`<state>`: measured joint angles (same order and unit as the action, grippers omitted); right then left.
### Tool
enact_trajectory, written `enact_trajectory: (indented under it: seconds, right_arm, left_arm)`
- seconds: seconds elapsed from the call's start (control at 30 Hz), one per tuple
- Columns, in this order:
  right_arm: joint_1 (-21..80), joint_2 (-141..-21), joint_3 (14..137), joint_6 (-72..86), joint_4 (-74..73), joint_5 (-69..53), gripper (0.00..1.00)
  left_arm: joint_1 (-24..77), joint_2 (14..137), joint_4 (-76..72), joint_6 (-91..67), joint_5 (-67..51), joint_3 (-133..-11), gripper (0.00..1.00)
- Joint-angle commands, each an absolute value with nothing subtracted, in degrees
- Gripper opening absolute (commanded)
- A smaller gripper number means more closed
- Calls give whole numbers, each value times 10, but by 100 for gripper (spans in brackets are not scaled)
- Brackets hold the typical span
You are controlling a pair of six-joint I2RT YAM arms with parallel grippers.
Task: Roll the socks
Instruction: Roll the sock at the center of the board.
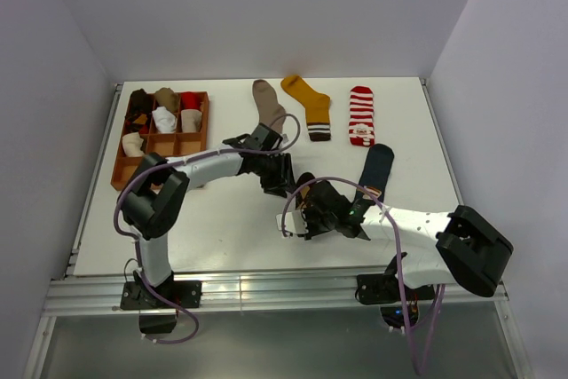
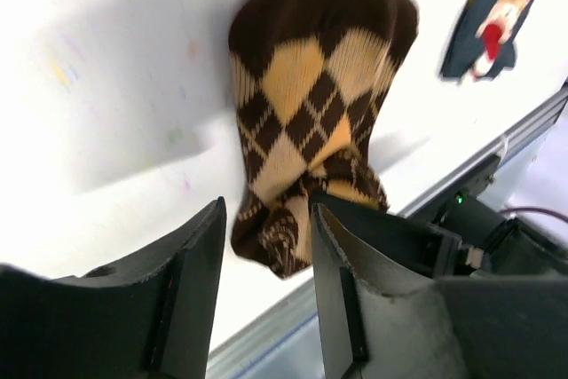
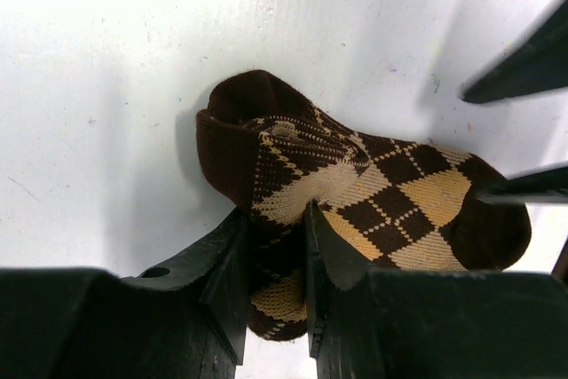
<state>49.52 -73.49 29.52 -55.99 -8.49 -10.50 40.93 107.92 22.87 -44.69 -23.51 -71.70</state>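
1. One brown argyle sock (image 3: 390,193) lies partly folded on the white table (image 1: 222,219), near its middle and between the two arms. One end is doubled over into a thick dark hem, and the other end lies flat.
2. Right gripper (image 3: 277,219): jaws narrow, pinching a fold of the argyle fabric at the end nearest its wrist camera.
3. Left gripper (image 2: 266,210): jaws stand apart, and the bunched end of the argyle sock lies below the empty gap. No squeeze on the cloth shows.
4. Navy sock (image 1: 374,170) with a cartoon figure lies flat, just right of the two grippers.
5. Three further socks lie flat in a row along the far side: a taupe sock (image 1: 266,99), a mustard sock (image 1: 309,104) and a red-and-white striped sock (image 1: 360,115).
6. Wooden tray (image 1: 118,170) sits at the far left of the table, divided into a grid. Several sock bundles (image 1: 165,120) fill its farther compartments, while the nearest ones hold nothing visible.
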Motion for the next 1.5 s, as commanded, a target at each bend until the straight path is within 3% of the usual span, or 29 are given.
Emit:
enact_trajectory:
  seconds: [0.0, 0.43, 0.77, 1.3, 1.47]
  right_arm:
    - [498, -751, 276, -551, -102, -105, 12]
    - [503, -750, 279, -548, -108, -95, 12]
    - [504, -758, 283, -547, -105, -91, 12]
    - [503, -786, 292, -545, -98, -78, 11]
    - [503, -790, 293, -546, -96, -74, 11]
  left_arm:
    - [406, 1099, 195, -382, -249, -758, 48]
    - [409, 1198, 108, -259, -388, -776, 52]
    - [420, 1268, 150, -240, -389, -856, 51]
    - [421, 1287, 129, -240, -432, -860, 36]
    - [421, 1293, 126, -250, -428, -867, 18]
